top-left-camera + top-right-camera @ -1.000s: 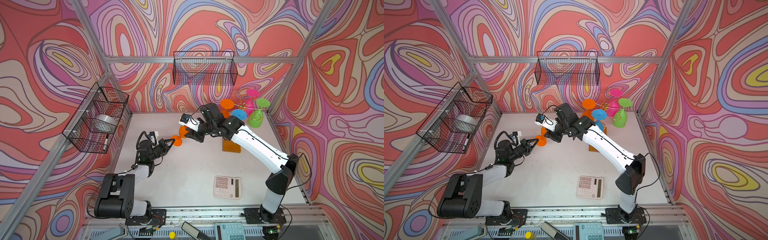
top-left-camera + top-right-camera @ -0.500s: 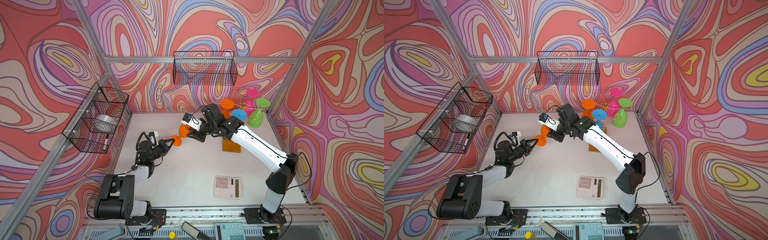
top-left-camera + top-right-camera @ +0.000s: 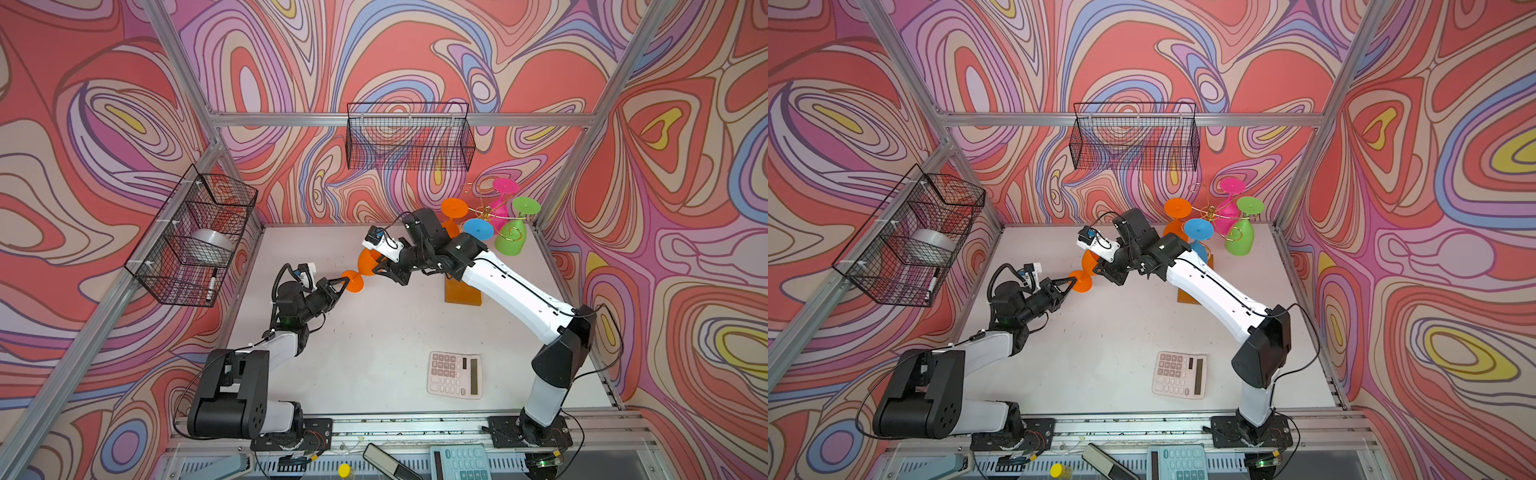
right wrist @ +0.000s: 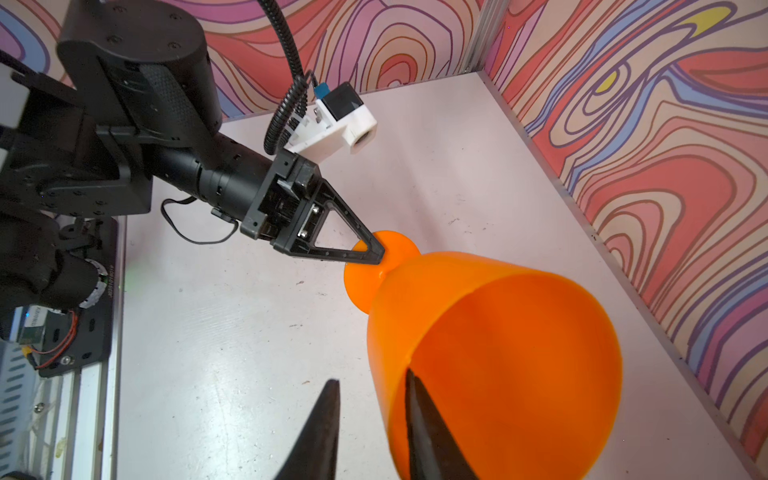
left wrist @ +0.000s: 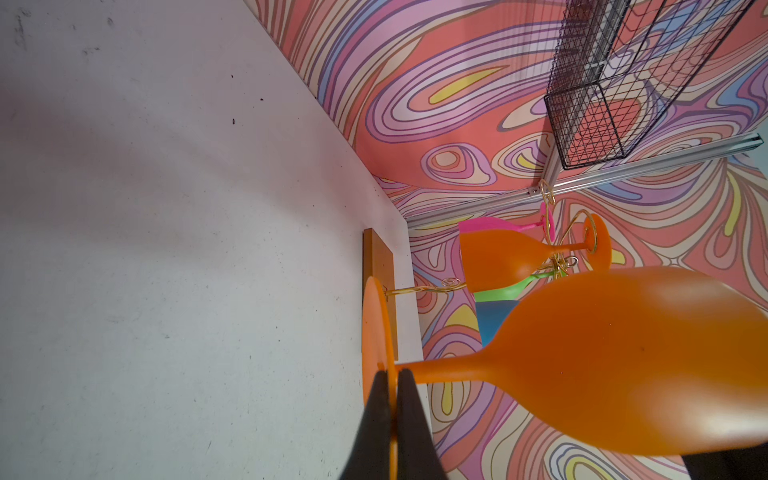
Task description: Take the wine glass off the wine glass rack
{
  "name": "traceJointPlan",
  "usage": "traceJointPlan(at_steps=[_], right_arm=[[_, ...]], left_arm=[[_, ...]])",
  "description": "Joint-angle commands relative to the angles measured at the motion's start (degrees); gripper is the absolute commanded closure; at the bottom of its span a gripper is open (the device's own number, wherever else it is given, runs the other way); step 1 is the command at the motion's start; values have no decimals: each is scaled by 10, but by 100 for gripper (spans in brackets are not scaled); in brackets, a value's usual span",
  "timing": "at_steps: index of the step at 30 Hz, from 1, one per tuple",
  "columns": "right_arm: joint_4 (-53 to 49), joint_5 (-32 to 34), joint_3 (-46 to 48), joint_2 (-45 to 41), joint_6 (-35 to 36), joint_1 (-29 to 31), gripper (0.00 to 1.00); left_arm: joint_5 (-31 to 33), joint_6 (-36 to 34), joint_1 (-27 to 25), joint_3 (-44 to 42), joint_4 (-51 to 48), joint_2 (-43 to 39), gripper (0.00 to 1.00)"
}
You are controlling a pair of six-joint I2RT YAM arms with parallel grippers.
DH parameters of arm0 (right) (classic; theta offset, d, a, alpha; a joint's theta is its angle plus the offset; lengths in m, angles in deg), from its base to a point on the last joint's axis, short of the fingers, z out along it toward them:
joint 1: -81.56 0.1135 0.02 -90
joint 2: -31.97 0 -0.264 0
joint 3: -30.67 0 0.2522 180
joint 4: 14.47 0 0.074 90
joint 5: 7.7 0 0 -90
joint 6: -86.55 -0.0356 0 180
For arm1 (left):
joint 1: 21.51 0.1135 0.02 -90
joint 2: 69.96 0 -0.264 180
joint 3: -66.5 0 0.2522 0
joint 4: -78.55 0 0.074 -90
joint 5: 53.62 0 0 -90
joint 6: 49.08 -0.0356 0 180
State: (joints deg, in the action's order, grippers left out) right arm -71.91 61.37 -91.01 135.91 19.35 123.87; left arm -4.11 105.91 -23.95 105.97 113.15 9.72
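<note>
You have the orange wine glass (image 3: pixel 366 262) off the wine glass rack (image 3: pixel 459 297), well apart on its left-arm side | long axis: foot toward left gripper (image 3: pixel 343 284), rim toward right gripper (image 4: pixel 370 376) | left gripper clamped on the foot | right jaws apart, straddling the bowl rim

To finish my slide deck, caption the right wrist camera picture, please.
Left tool pinches the foot of the orange wine glass; right tool, open, straddles its bowl rim.

Rack base (image 3: pixel 462 296) half hidden (behind right arm (image 3: pixel 511 286)).
</note>
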Motion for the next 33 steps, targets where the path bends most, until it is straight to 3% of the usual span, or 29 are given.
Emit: traceJointPlan(at_steps=[1, 14, 24, 28, 30, 33], right_arm=[[34, -29, 14, -17, -18, -2, 73], [69, -57, 22, -11, -49, -2, 81], [82, -52, 16, 3, -80, -2, 100], [61, -40, -10, 21, -85, -2, 100], [60, -29, -16, 28, -90, -2, 100], [49, -1, -31, 39, -91, -2, 100]], left_arm=[[-3, 10, -3, -6, 48, -6, 100], [-1, 20, -3, -14, 70, -1, 100], [9, 21, -2, -14, 62, -16, 100], [17, 11, -2, -12, 43, -31, 100], [22, 1, -2, -10, 21, -43, 88], [35, -21, -2, -5, -27, -71, 55]])
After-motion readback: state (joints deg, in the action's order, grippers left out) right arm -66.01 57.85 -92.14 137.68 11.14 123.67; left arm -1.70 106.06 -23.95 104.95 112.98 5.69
